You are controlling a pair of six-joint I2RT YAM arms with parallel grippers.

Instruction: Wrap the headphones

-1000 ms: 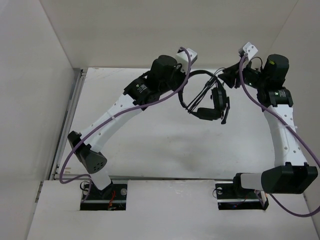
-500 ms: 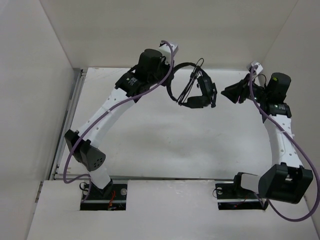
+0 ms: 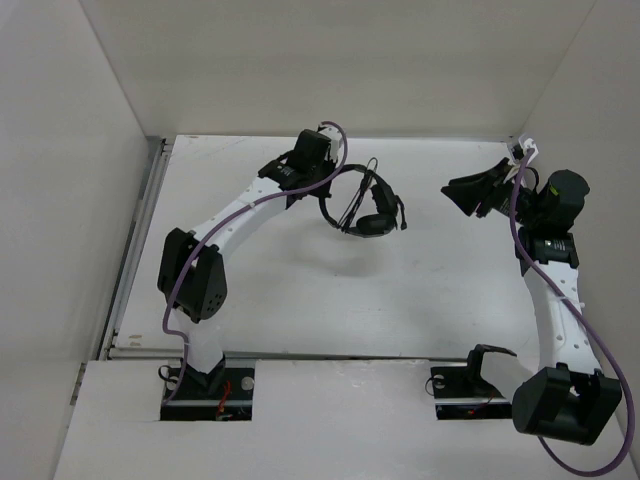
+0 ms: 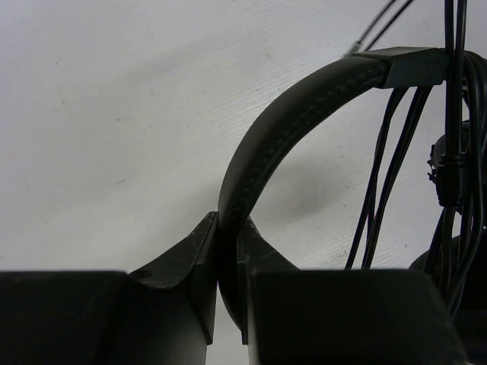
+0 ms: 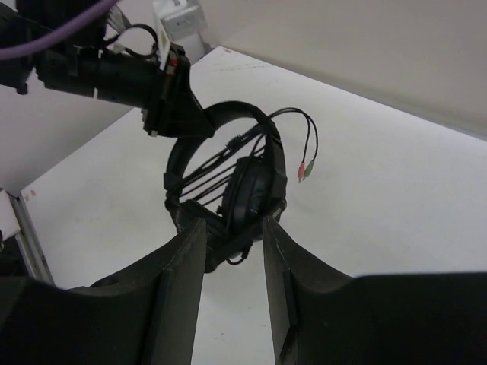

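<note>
The black headphones (image 3: 366,206) hang at the back middle of the table, held by the headband, with the thin cable looped several times across the band and earcups. My left gripper (image 3: 326,184) is shut on the headband (image 4: 304,99); its jaws (image 4: 228,228) pinch the band near its middle. Cable strands (image 4: 378,190) run down beside the band. In the right wrist view the headphones (image 5: 247,186) show beyond the fingers, and the cable's pink and green plugs (image 5: 304,169) dangle free. My right gripper (image 3: 462,190) stands open and apart to the right, nothing between its fingers (image 5: 234,228).
White walls close in the table on the left, back and right. A metal rail (image 3: 150,200) runs along the left edge. Thick purple cables (image 3: 585,330) trail along both arms. The white tabletop (image 3: 330,290) lies below the headphones.
My left arm has carried the headphones left and lower in the top view. My right arm has moved a little toward the front, its jaws still open.
</note>
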